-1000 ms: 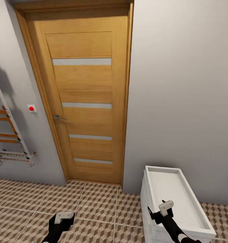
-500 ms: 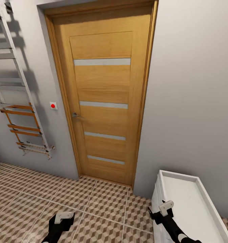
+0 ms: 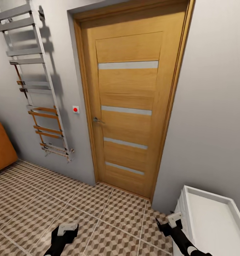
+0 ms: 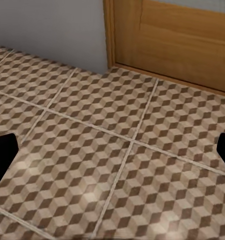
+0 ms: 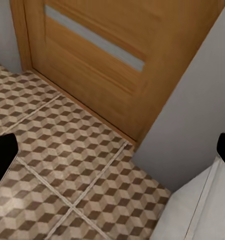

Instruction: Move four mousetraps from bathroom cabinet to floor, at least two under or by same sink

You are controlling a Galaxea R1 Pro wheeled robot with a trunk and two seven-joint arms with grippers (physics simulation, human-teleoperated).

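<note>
Two grippers ride low and empty. The left gripper (image 3: pixel 67 229), at 7 o'clock in the head view, has its jaws spread wide: its wrist view shows dark tips at opposite edges with only bathroom floor (image 4: pixel 117 150) between. The right gripper (image 3: pixel 173 219), at 5 o'clock, is likewise spread, beside a white unit (image 3: pixel 212 217). Both are tucked, probably for travel. The door (image 3: pixel 128 110) stands at 12 o'clock, a towel rail (image 3: pixel 38 89) at 10. An orange-brown corner at 9 o'clock is likely the cabinet (image 3: pixel 0 147). Mousetraps: not visible, presumably inside.
</note>
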